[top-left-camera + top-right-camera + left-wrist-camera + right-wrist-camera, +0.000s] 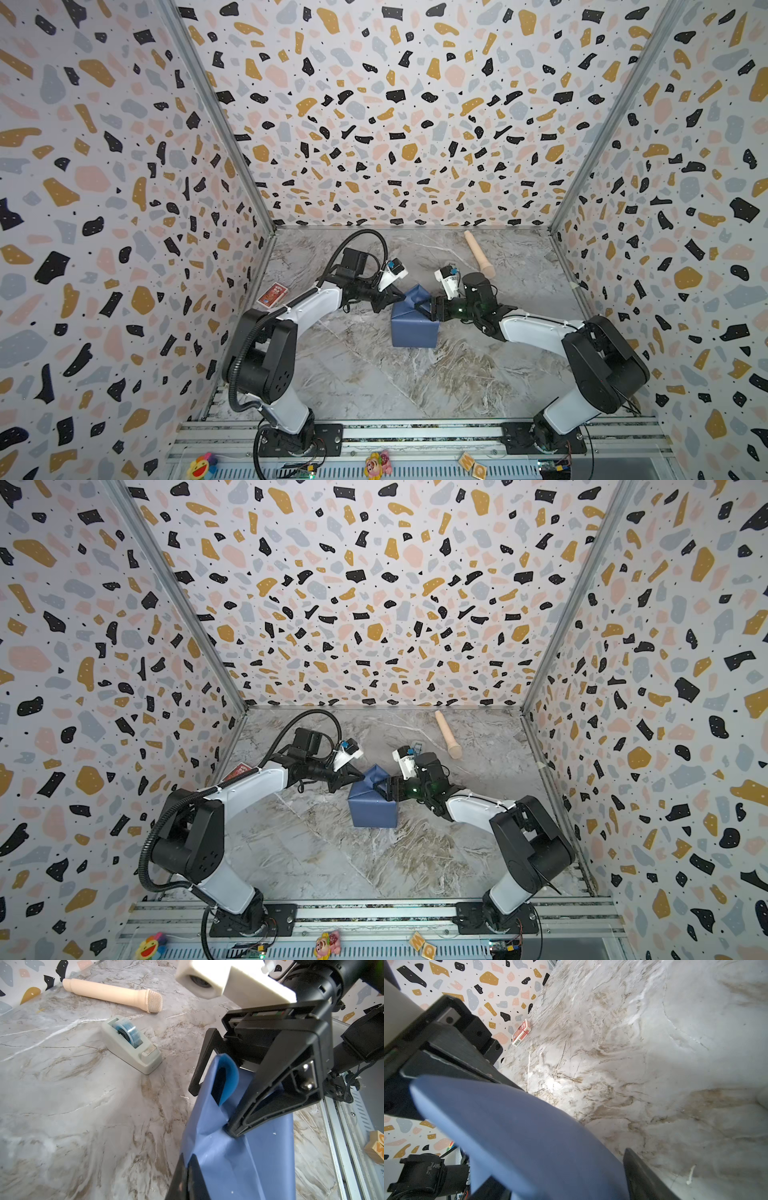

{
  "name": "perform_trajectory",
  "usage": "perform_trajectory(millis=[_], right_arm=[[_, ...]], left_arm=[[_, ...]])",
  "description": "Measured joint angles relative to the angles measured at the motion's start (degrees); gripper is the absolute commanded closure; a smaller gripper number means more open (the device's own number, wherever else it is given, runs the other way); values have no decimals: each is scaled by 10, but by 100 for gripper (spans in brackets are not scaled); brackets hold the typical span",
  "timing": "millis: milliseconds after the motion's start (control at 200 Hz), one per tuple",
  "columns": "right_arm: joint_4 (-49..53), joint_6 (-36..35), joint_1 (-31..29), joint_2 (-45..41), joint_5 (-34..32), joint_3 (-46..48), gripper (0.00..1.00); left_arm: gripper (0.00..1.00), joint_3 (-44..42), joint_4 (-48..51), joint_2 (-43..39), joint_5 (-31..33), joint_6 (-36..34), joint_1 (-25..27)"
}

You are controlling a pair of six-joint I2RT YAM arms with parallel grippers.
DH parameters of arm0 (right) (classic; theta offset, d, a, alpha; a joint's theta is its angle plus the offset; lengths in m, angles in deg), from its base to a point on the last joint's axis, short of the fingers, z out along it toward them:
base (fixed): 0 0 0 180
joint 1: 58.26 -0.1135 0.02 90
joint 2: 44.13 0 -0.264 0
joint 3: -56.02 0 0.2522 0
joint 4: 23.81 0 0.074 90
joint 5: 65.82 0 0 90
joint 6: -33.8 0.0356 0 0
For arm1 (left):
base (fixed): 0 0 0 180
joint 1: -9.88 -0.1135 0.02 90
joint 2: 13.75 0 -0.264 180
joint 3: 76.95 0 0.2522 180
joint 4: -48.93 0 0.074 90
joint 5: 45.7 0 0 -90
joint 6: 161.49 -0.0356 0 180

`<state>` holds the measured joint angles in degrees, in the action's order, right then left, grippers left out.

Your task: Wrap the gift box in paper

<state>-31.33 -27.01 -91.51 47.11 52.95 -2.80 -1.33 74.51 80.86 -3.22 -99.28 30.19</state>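
Blue paper (413, 328) | left end effector (401, 296) pinching it | right end effector (422, 311) spread

Folded blue paper (414, 330), left gripper (400, 297), right gripper (423, 309) at its top

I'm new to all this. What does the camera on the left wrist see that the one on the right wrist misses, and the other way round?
Only the left wrist view shows the grey tape dispenser with its blue roll, the beige microphone-shaped toy, and the right gripper, jaws apart. Only the right wrist view shows the small red card pack beside the speckled wall. Both show the blue wrapping paper, folded upward, and the grey marbled tabletop.
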Motion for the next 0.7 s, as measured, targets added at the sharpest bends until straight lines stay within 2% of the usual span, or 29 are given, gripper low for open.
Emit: perform_trajectory(millis=[240, 290, 370, 696], right_arm=[[35, -14, 0, -8, -2, -12, 13], [47, -18, 0, -11, -3, -14, 6], [64, -21, 2, -17, -1, -15, 0], [94, -11, 20, -33, 35, -32, 1]], left_arm=[[100, -14, -17, -8, -1, 15, 0], [100, -16, -19, -11, -2, 17, 0], [100, -16, -23, -12, -2, 19, 0], [100, -19, -40, -12, -1, 21, 0]])
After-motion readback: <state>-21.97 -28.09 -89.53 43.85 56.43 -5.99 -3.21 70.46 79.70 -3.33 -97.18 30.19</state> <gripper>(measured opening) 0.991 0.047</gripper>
